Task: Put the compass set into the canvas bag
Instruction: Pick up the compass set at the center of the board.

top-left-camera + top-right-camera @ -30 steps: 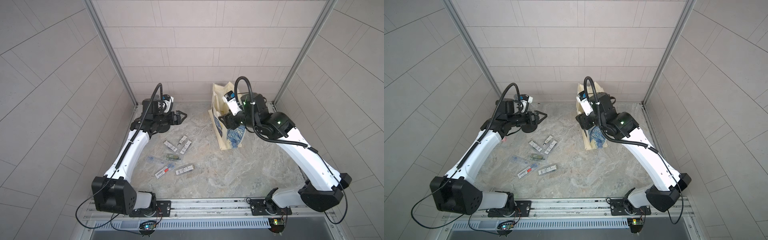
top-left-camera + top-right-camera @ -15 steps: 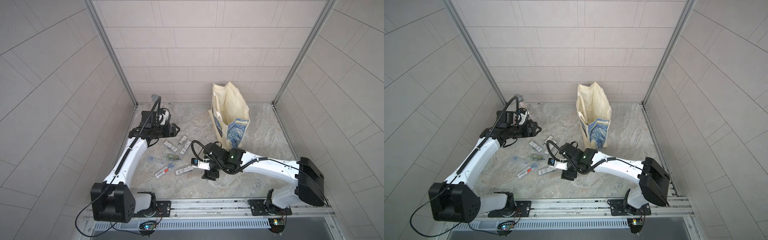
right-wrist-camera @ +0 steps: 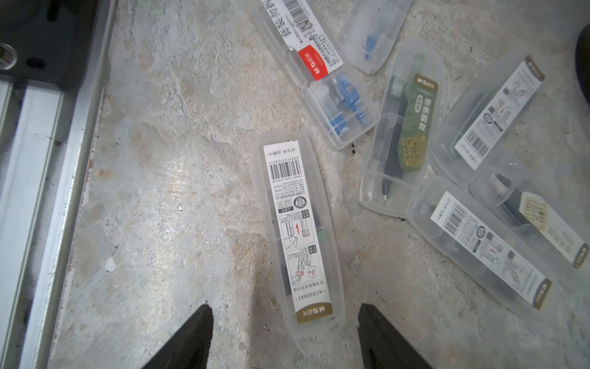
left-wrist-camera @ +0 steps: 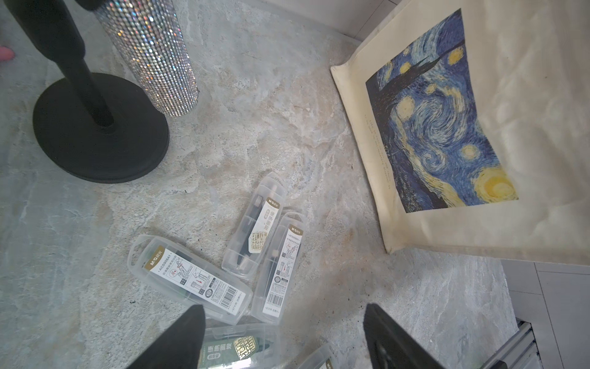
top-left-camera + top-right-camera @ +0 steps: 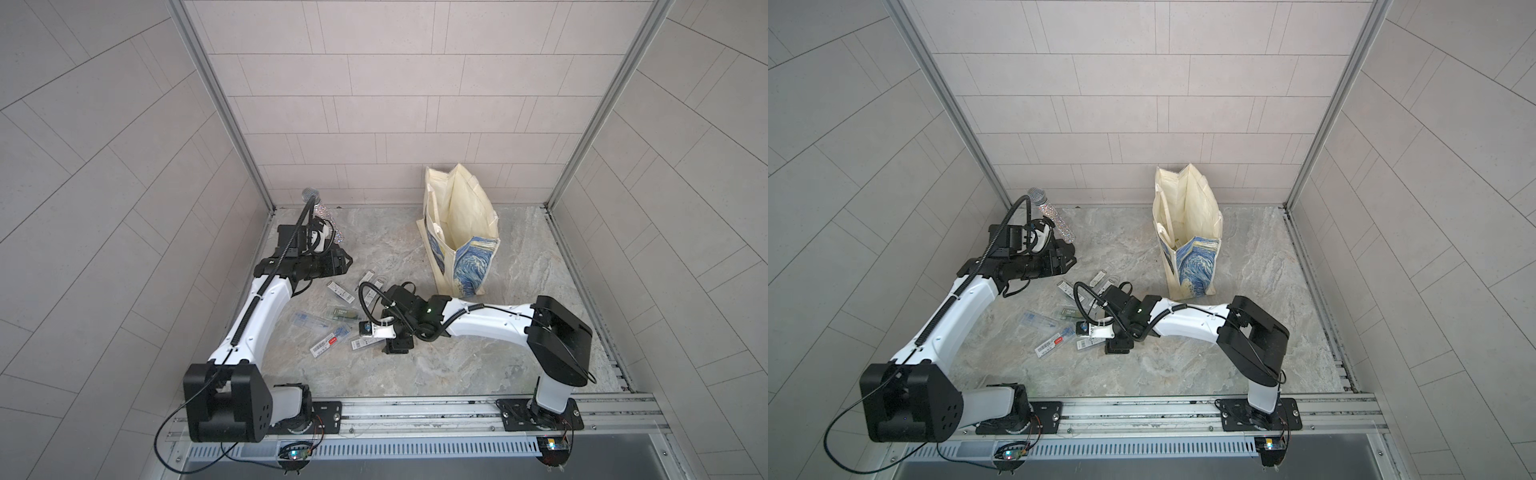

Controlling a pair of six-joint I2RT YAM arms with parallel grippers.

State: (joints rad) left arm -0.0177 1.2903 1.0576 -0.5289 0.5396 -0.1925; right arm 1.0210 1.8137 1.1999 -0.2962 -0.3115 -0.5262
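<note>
Here the right gripper (image 3: 284,308) hangs spread and empty over the nearest compass set (image 3: 295,223), whose long axis runs straight out between its fingers; the canvas bag (image 5: 473,266) stands well apart.

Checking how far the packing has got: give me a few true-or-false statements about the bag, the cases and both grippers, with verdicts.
1. The canvas bag stands upright, mouth open. True.
2. The right gripper is shut on a compass case. False: it is open above a white-labelled case lying on the tabletop.
3. The left gripper is open and empty. True.
4. Every compass case is in the bag. False: several clear cases lie on the tabletop.
</note>
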